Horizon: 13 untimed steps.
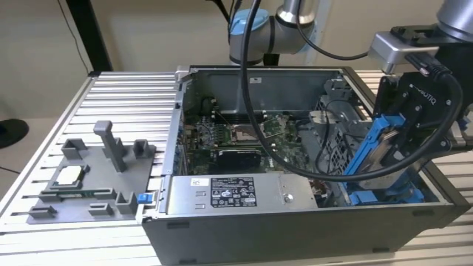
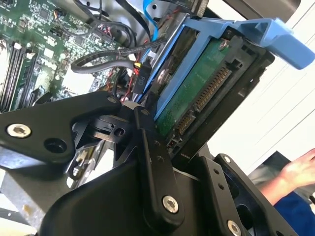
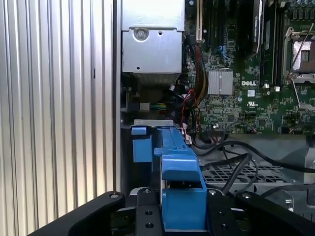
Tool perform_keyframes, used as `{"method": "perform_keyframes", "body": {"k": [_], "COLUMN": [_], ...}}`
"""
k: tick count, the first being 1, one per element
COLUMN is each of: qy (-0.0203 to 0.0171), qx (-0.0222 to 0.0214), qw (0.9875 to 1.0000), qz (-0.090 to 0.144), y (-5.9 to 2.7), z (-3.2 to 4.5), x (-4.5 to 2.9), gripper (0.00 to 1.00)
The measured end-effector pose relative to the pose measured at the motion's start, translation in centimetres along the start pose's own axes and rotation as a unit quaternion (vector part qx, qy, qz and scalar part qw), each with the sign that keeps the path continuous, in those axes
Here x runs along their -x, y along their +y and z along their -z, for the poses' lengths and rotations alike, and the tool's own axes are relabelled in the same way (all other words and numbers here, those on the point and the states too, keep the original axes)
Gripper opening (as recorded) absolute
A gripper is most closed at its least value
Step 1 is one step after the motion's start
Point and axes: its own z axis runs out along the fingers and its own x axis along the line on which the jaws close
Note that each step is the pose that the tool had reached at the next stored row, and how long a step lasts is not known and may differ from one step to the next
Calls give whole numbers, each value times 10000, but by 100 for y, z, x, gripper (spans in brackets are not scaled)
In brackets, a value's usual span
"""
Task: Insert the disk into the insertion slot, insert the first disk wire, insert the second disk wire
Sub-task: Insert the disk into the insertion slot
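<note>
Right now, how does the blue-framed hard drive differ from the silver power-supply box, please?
The silver-grey hard drive in its blue plastic carrier stands tilted, held in the jaws of the black gripper; the silver labelled power-supply box sits level, ungripped. The drive is slim and blue-framed; the box is bulkier, bare metal. Both are rectangular.

the gripper (image 3: 183,216) clamps the disk (image 3: 179,164) by its bright blue carrier, with one black finger (image 3: 146,214) against each side. just beyond the carrier sits another blue plastic piece (image 3: 141,147), and past that the silver power-supply box (image 3: 152,46). beside the box lies the green motherboard (image 3: 236,105) with a small finned heatsink (image 3: 219,82). black cables (image 3: 241,160) cross a perforated grey panel (image 3: 231,173) next to the disk. a ribbed metal table (image 3: 54,108) runs along the case's other side.
</note>
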Motion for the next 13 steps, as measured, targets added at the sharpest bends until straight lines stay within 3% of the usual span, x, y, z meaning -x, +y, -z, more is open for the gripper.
{"method": "perform_keyframes", "body": {"k": [13], "qy": [-25], "qx": [1], "qw": [10000], "qz": [1], "y": [-4], "z": [-230], "x": [-4], "gripper": [0]}}
